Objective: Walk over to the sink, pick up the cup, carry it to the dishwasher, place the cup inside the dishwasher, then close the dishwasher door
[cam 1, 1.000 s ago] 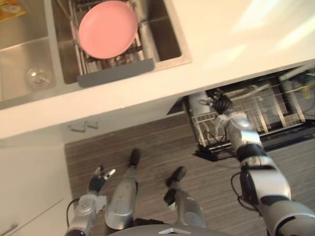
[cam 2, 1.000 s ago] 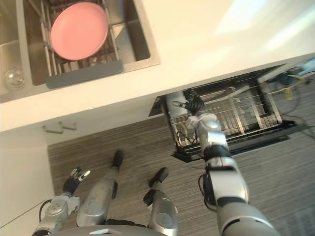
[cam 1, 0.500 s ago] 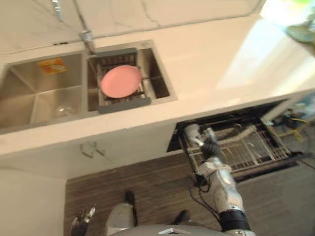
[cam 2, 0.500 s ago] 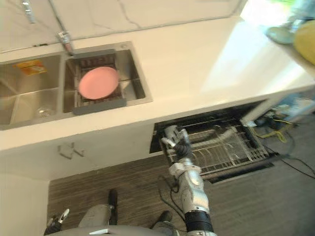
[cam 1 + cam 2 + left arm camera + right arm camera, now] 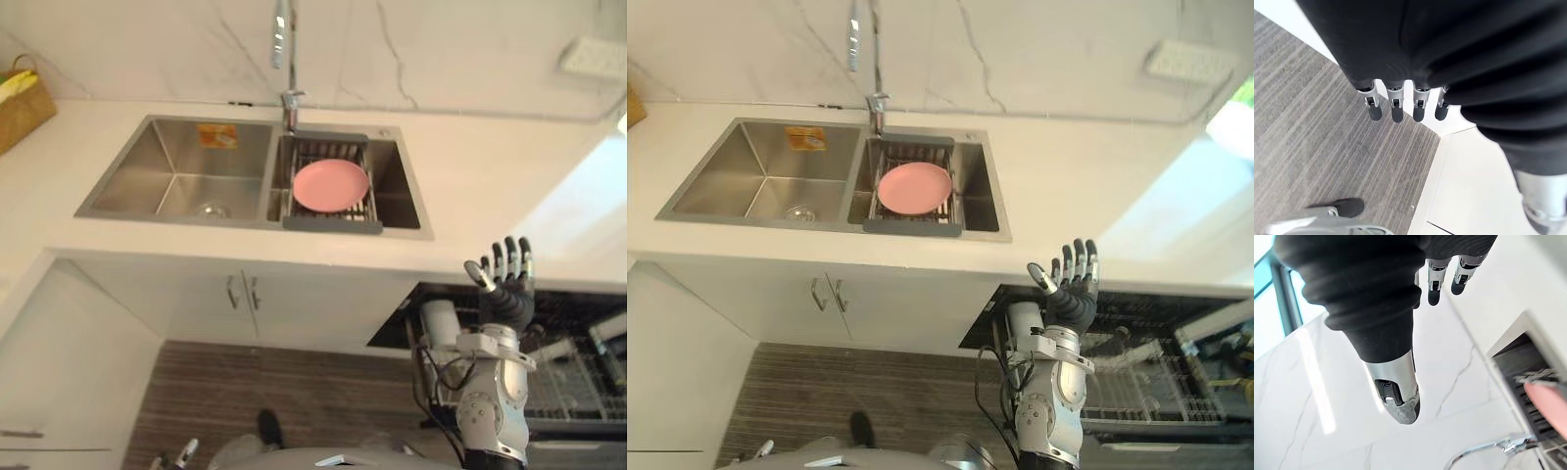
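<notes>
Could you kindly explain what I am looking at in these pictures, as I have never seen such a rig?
This is a two-legged humanoid robot in a kitchen. Two pictures come from the camera pair on its head, looking down; the other two come from cameras on its wrists, looking along each hand. From the head you see a white counter with a double sink, a pink plate on a drying rack in its right basin, and below the counter an open dishwasher with its wire rack out. A pale cup stands at the rack's left end. The right hand is raised before the counter, fingers spread, holding nothing. The left hand hangs over the striped floor, fingers straight, also empty.
</notes>
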